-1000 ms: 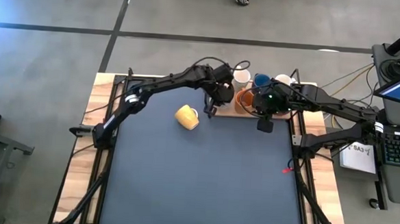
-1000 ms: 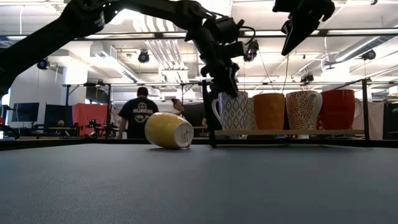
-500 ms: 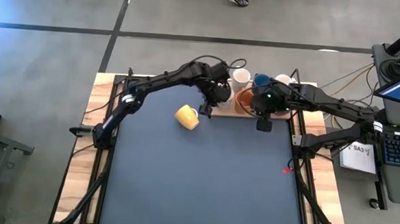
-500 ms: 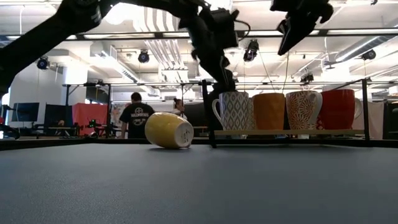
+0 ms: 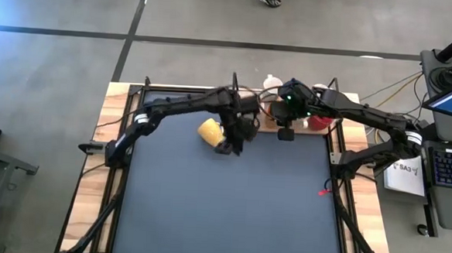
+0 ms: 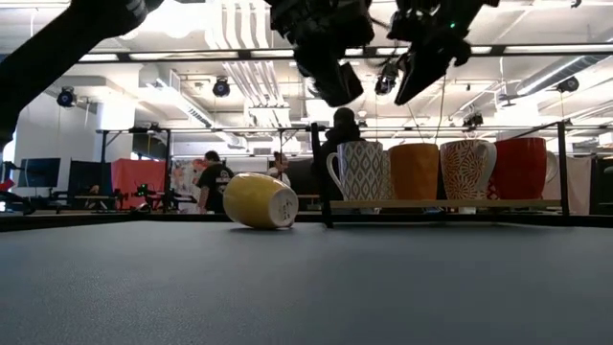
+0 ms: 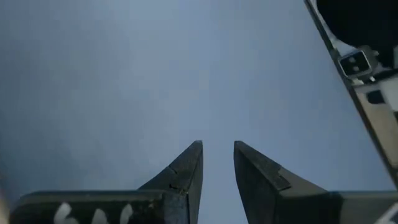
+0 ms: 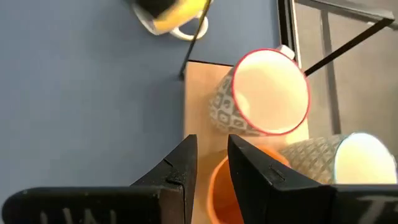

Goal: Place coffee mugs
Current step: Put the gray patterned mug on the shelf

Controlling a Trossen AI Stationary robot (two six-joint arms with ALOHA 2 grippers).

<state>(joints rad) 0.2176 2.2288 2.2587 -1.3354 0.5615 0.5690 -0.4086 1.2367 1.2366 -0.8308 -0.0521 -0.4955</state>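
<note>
1. Left claw (image 5: 231, 145), fingers slightly apart and empty, hovers beside the tipped yellow mug (image 5: 209, 131) near the counter (image 5: 229, 212) far edge.
2. Right claw (image 5: 285, 133), nearly closed and empty, hangs over the racked mugs (image 6: 441, 170).
3. Current step, likely: grasping a racked mug with the right claw; lower, align, close.

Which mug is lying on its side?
The yellow ceramic mug, alone on the dark table mat. The patterned, orange and red mugs stand upright on the wooden board.
</note>
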